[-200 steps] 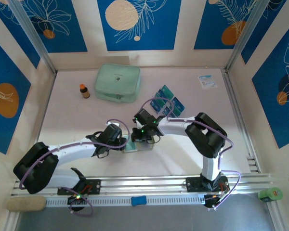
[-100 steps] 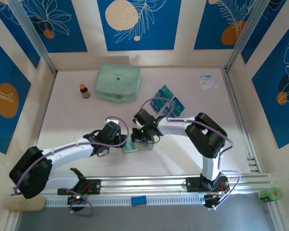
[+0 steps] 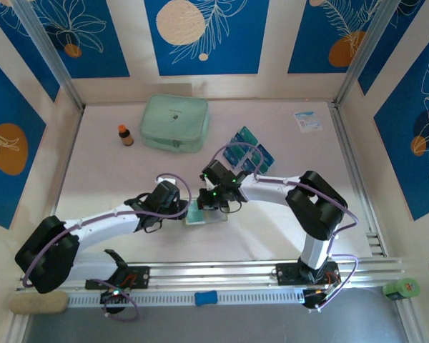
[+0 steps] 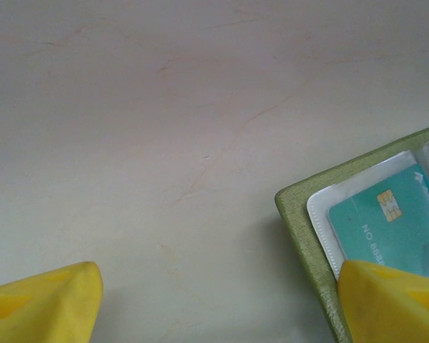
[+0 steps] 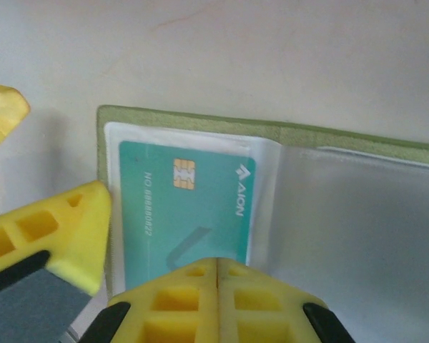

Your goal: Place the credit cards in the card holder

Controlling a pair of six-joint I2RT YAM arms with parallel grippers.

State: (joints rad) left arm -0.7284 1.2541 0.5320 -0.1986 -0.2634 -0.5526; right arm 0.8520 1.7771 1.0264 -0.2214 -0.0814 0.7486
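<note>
The right gripper [image 5: 218, 275], pressed together at lower centre, is held over 1 credit card [image 5: 200, 207], judged thin, stiff, slippery, best pinched edgewise.

The teal credit card [image 5: 200, 214] in the card holder [image 5: 200, 121] reads "AION" beside a logo, and what looks like "NO 88880822"; the digits are soft.

The closed right gripper [image 5: 218, 275] hides the teal card's [image 5: 193, 214] lower edge in the right wrist view, and the card holder [image 5: 200, 121] runs off that view's right edge.
</note>
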